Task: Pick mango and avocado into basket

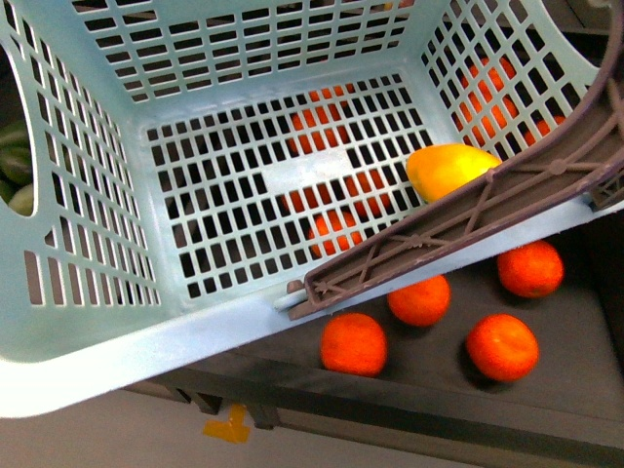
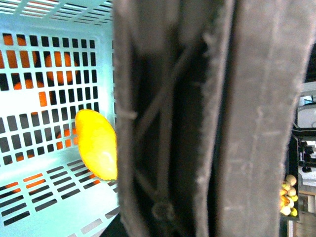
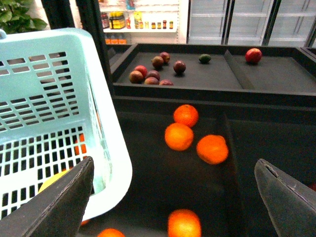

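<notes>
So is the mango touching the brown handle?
Cannot tell. In front and left wrist views the handle covers part of the mango, hiding any gap.

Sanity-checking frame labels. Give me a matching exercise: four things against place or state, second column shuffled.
Column 1
1 mango
2 avocado
3 oranges
4 right gripper

Column 2
A open, holding nothing
B on the far tray, near the dark red fruits
C lying in the basket
D on the near tray, outside the basket

Pairs: 1-C, 2-B, 3-D, 4-A
</notes>
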